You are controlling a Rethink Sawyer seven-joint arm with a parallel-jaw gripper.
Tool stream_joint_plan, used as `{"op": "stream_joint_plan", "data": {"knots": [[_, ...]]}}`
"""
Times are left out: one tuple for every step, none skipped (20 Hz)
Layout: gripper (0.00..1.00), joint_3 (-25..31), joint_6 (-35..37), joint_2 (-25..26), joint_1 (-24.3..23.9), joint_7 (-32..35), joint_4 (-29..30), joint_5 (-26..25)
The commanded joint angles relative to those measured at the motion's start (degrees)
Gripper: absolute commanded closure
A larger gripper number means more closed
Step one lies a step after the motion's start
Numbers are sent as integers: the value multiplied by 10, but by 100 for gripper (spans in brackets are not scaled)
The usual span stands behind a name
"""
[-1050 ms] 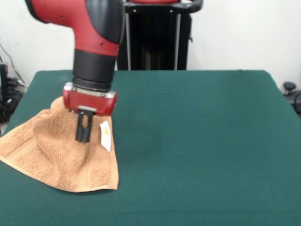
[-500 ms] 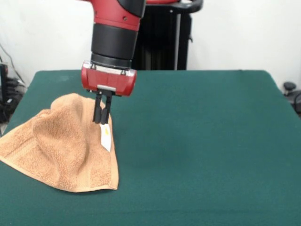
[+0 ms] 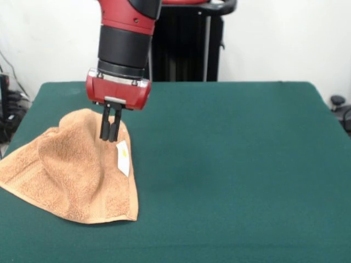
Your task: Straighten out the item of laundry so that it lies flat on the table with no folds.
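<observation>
The item of laundry, an orange-tan towel point(image 3: 63, 170), lies rumpled at the left side of the green table point(image 3: 236, 153). It is humped up in the middle with folds, and a white label point(image 3: 124, 158) shows on its right edge. My gripper point(image 3: 110, 137) hangs over the towel's upper right part, just above the label. Its two black fingers point(image 3: 105, 127) are pressed together, and no cloth is lifted between them. The tips stand in front of the towel's raised fold; I cannot tell whether they touch it.
The towel's left corner reaches the table's left edge point(image 3: 11, 137). A black stand point(image 3: 181, 49) rises behind the far edge. Cables and dark equipment point(image 3: 8, 104) sit off the table's left side.
The gripper has risen out of the towel's middle and moved up toward its far right part, then shifted slightly left. The towel has kept its humped shape.
</observation>
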Motion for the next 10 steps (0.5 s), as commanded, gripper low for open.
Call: {"op": "stream_joint_plan", "data": {"knots": [[100, 19, 30, 64, 7, 119, 32, 19], [100, 19, 23, 75, 4, 118, 27, 17], [100, 18, 17, 85, 4, 118, 21, 17], [100, 18, 12, 91, 3, 118, 19, 16], [100, 19, 7, 100, 3, 119, 15, 17], [100, 18, 4, 103, 3, 120, 15, 17], [100, 17, 1, 106, 4, 121, 15, 17], [100, 18, -1, 107, 3, 122, 17, 16], [100, 18, 0, 107, 4, 122, 18, 16], [100, 18, 2, 106, 4, 121, 20, 15]]}}
